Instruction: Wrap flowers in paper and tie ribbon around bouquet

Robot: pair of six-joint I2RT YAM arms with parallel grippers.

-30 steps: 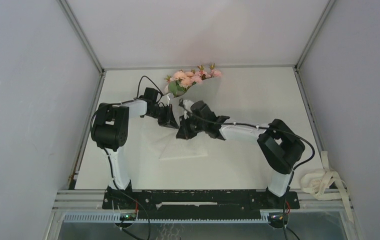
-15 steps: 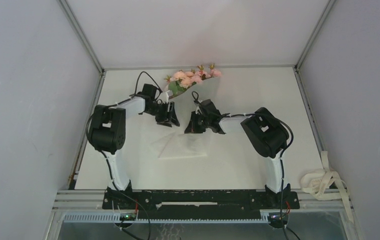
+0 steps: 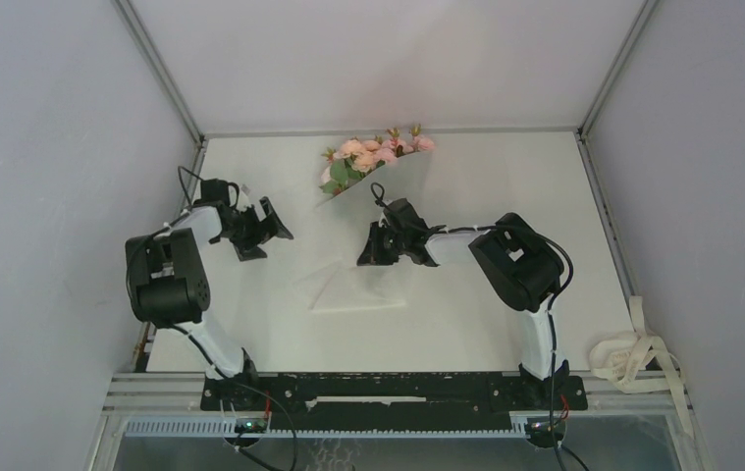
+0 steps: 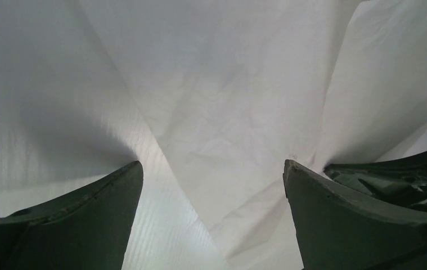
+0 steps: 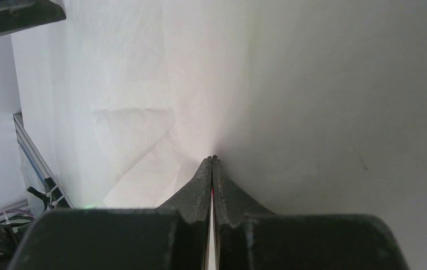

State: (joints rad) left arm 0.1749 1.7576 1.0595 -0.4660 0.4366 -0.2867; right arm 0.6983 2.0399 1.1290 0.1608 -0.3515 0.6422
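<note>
top: left arm folded at left, left fingers point(image 3: 276, 222) spread, off paper point(image 3: 358, 289); right arm reaches left, right fingers point(image 3: 364, 253) pinch paper; flowers point(image 3: 373, 152) far centre, axis far-right to near-left | left wrist: creased paper ahead | right wrist: fingers closed on paper

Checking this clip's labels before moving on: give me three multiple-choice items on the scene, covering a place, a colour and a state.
1. Where is the ribbon? A) beyond the table, off its right edge B) at its middle C) against the far wall
2. What colour are the flowers? A) yellow B) pale pink C) blue
3. How is the left end effector? A) shut on a stem B) shut on the ribbon C) open, holding nothing

Answers: A, it lies bunched outside the right edge; B, the blooms are pink; C, its fingers stand wide apart beside the paper.
</note>
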